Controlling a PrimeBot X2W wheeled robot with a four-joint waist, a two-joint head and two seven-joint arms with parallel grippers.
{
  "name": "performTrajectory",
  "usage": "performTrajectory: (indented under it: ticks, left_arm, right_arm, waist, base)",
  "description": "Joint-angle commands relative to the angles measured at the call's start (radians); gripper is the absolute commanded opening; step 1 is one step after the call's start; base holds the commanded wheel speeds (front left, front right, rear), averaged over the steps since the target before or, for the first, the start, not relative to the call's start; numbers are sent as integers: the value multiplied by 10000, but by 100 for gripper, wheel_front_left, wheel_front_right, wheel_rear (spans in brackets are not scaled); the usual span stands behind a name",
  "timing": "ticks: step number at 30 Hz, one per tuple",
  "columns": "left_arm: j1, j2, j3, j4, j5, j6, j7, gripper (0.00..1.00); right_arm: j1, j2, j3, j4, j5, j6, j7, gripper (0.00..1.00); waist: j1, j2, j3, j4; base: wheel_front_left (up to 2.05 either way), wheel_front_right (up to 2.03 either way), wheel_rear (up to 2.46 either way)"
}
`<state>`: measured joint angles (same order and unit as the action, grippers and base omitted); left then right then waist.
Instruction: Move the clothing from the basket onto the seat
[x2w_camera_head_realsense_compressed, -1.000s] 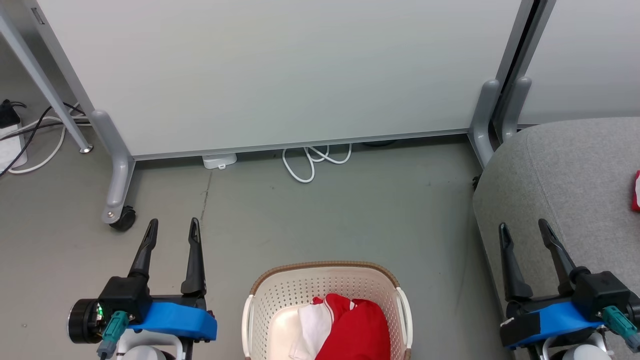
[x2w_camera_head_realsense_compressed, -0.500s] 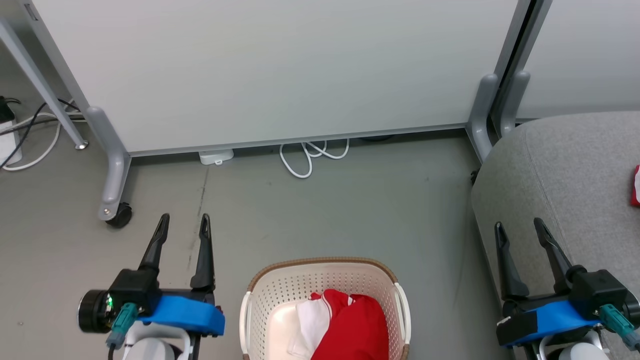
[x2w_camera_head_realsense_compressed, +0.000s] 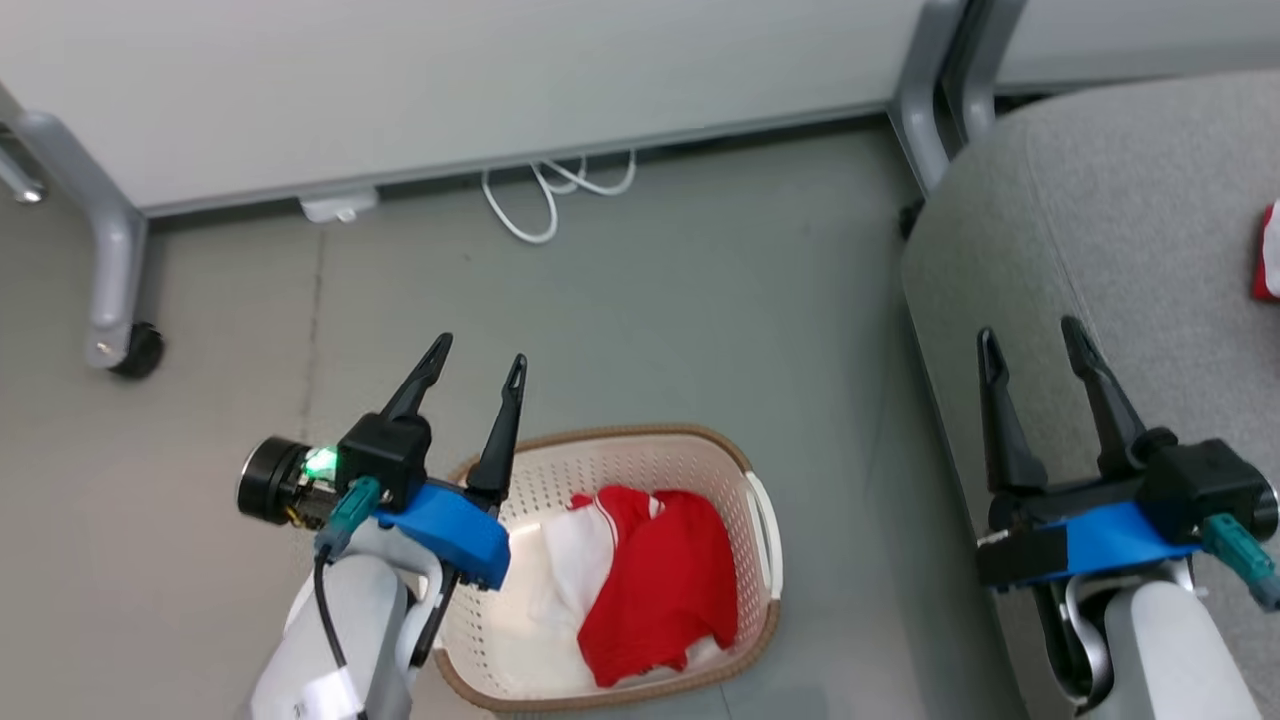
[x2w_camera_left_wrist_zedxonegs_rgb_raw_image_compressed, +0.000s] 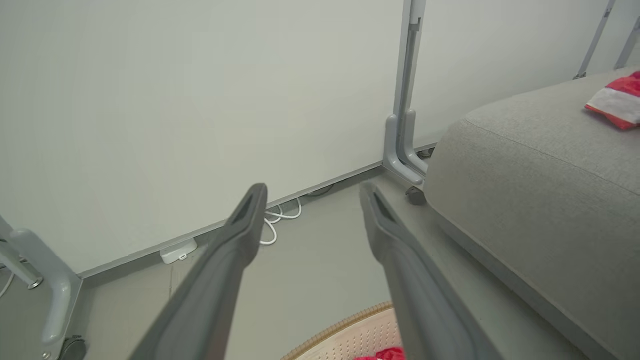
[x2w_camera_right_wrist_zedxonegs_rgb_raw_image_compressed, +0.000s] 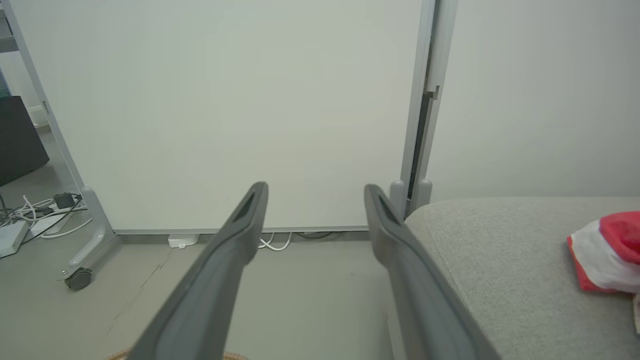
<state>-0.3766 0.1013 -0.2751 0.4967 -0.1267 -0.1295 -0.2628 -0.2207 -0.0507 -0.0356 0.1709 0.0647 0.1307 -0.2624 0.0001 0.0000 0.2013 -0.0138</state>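
Left gripper (x2w_camera_head_realsense_compressed: 479, 350) has swung in toward the cream perforated plastic basket (x2w_camera_head_realsense_compressed: 620, 437) — fingers spread, empty; the red-and-white fabric garment (x2w_camera_head_realsense_compressed: 660, 585) inside awaits pickup. Right gripper (x2w_camera_head_realsense_compressed: 1028, 332) — fingers likewise spread.

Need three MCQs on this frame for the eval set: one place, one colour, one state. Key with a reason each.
1. Where does the basket stand relative to the seat?
A. On top of it
B. On the floor, to its left
C. Behind it, against the wall panel

2. What colours is the garment in the basket?
A. Blue and grey
B. All black
C. Red and white

3. How is the left pincer?
A. Open, holding nothing
B. Shut on the garment
C. Shut on the basket's rim

Key:
1 B: the head view shows the basket on the grey floor beside the seat's left edge.
2 C: red cloth with a white panel lies inside.
3 A: its jaws stand apart with nothing between them.
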Motion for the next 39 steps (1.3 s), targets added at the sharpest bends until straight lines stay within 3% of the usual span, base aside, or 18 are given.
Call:
performTrajectory:
  ticks: [1, 13, 23, 39]
  left_arm:
    - [-429, 219, -330, 338, -105, -7, -26, 100]
    - [-2831, 1084, -3227, 2797, -1046, -10, -28, 100]
    - [-4512, 1371, -5780, 4881, -2149, -10, -1, 100]
    - [-5766, 1841, -8980, 5994, -4356, -11, 1519, 100]
  right_arm:
    - [-328, 5, 56, -86, 83, 1, -38, 100]
    - [-1648, 7, 297, -368, 232, 1, -38, 100]
    - [-2512, 9, 560, -661, 435, 1, -38, 100]
    - [-3467, 9, 951, -1101, 839, 1, -38, 100]
  waist:
    - [-1, 0, 843, -559]
    - [-1, 0, 2948, -1533]
    - [-1, 0, 4667, -2050]
    - [-1, 0, 6827, -2551]
  base:
    - [0, 0, 0]
    - [0, 0, 0]
    - [0, 0, 0]
    - [0, 0, 0]
